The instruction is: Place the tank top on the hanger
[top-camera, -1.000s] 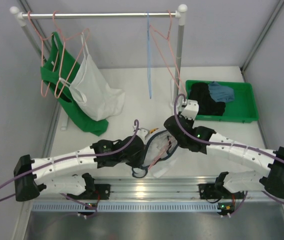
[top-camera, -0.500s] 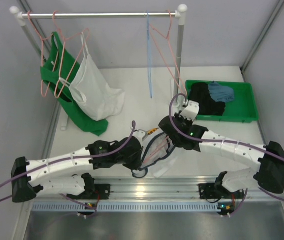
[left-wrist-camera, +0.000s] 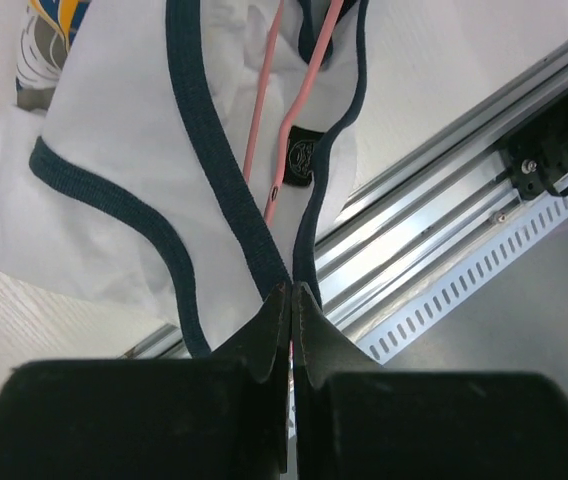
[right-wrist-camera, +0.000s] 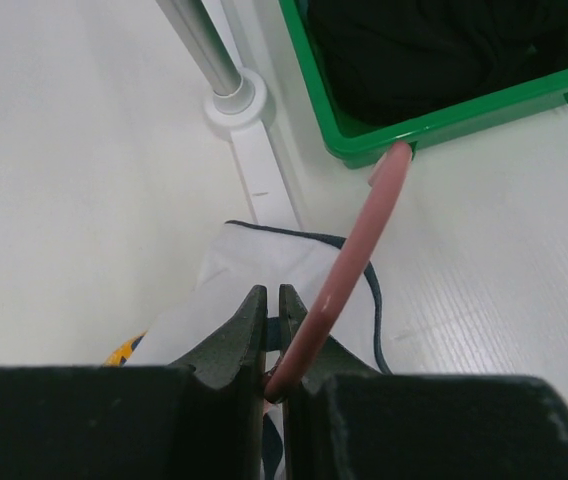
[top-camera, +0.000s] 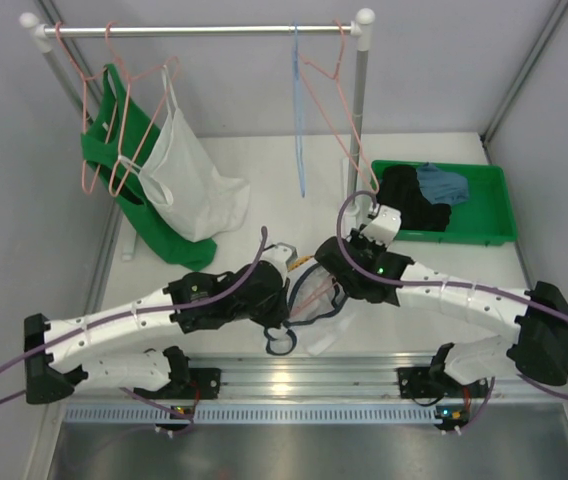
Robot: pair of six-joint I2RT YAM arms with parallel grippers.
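Observation:
The tank top, white with navy trim, hangs bunched between my two grippers near the table's front edge. In the left wrist view its white cloth and navy neckline run down into my left gripper, which is shut on the trim. The pink hanger threads through the neck opening there. My right gripper is shut on the hanger, whose wire rises out of the jaws over the tank top. From above, the left gripper and right gripper sit close together, the hanger between them.
A clothes rack stands at the back, with a green top and a plain white top on pink hangers. A light blue hanger and another pink one hang at its right end. A green tray of dark clothes sits right, by the rack's post.
The left arm has swung up, drawing the tank top's trim along the hanger. The right arm has turned slightly in place, still gripping the hanger.

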